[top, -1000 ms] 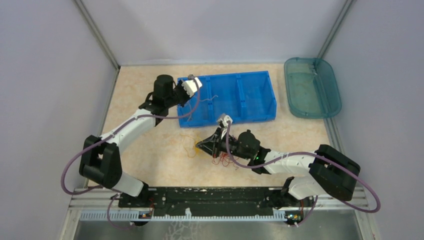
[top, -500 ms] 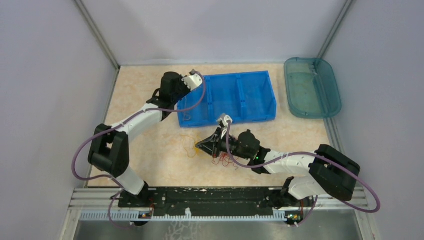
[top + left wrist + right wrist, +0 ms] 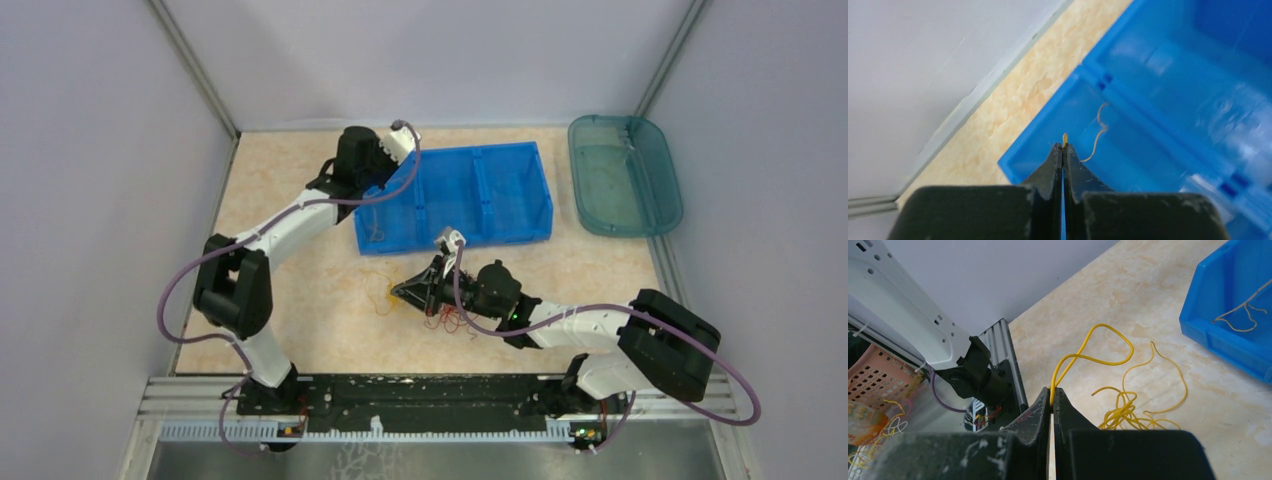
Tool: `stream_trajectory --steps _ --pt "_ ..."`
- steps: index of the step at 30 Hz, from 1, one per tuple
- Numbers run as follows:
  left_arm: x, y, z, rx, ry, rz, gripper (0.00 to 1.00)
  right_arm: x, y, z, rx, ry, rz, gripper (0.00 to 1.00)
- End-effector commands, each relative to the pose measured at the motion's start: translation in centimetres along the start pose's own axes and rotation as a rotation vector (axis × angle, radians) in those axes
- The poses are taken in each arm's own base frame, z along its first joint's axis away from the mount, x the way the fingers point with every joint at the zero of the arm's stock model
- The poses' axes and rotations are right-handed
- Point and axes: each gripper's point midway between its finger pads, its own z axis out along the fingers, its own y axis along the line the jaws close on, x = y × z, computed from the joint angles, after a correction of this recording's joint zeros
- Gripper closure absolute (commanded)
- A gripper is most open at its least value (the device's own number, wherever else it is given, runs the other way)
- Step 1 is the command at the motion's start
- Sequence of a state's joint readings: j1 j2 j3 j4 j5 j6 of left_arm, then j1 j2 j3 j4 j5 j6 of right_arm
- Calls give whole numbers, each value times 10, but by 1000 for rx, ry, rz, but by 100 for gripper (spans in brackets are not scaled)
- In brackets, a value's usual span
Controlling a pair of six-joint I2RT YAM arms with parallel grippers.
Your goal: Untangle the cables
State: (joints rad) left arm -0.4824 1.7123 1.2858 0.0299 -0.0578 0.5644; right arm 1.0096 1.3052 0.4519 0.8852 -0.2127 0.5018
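My left gripper [image 3: 1063, 148] is shut on a thin orange-yellow cable [image 3: 1096, 136] and holds it over the left compartment of the blue bin [image 3: 1168, 75]. The cable's end pokes out past the tips and the rest curls down into the bin. My right gripper [image 3: 1052, 391] is shut on a yellow cable loop [image 3: 1100, 346] well above the table. A bunch of yellow cables [image 3: 1128, 412] lies beside it. In the top view the right gripper [image 3: 402, 292] sits at the right of the yellow tangle, with red cables [image 3: 445, 320] under its wrist.
The blue bin [image 3: 500, 190] has three compartments and stands behind the tangle; a thin cable [image 3: 375, 235] lies in its left one. A teal tray [image 3: 625, 175] is at the back right. Grey walls close in both sides.
My left arm has swung right and farther back, carrying its cable from the bin's left edge to over the left compartment. The right arm has not moved.
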Motion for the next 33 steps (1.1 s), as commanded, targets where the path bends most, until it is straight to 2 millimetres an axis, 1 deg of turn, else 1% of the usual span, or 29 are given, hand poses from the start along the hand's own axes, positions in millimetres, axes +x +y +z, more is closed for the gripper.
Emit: stream_trajectory --steps 1,4,8,12,16,17,18,19,20,21,22,23,24,25,26,28,29,30,33 --pt "-29 -20 19 86 -24 -175 100 -22 6 -1 -19 -67 -14 100" --pt "-28 -32 31 110 -10 -238 100 -21 5 -1 -15 -68 -14 100" --pt "-13 -43 40 114 9 -269 100 -20 5 -2 -14 -66 -12 100" --pt "7 -36 40 59 14 -225 100 -17 4 -3 -11 -59 -9 100" --pt "34 -25 39 -19 47 -98 100 -15 2 -3 -12 -58 -3 100" --pt "45 -26 38 -28 66 -62 100 -15 3 -2 -15 -59 -3 100" --pt "51 -25 38 -36 75 -33 100 -15 3 -2 -18 -59 -2 100" --pt "54 -24 37 -45 82 -19 97 -15 3 -1 -17 -59 0 100" --pt "55 -23 36 -47 86 -19 89 -15 4 -1 -20 -60 2 100" --pt "53 -23 35 -39 87 -31 73 -16 4 -1 -22 -61 3 100" --pt "47 -21 33 -24 80 -49 54 -16 4 0 -24 -60 4 100" --pt "39 -20 30 6 66 -72 34 -16 5 0 -26 -61 7 100" --pt "25 -16 23 29 46 -95 17 -17 6 1 -28 -62 7 100" --pt "14 -10 16 49 29 -131 8 -17 6 1 -30 -60 10 100" --pt "-1 -7 6 95 -5 -156 1 -18 6 2 -30 -61 12 100" --pt "-25 1 -19 158 -58 -182 0 -20 7 2 -33 -64 15 100" --pt "-36 3 -35 208 -86 -182 0 -21 8 2 -35 -67 16 100" --pt "-44 4 -51 258 -109 -177 0 -22 8 3 -39 -70 21 100" --pt "-55 -3 -103 400 -152 -145 0 -26 12 6 -62 -74 26 100"
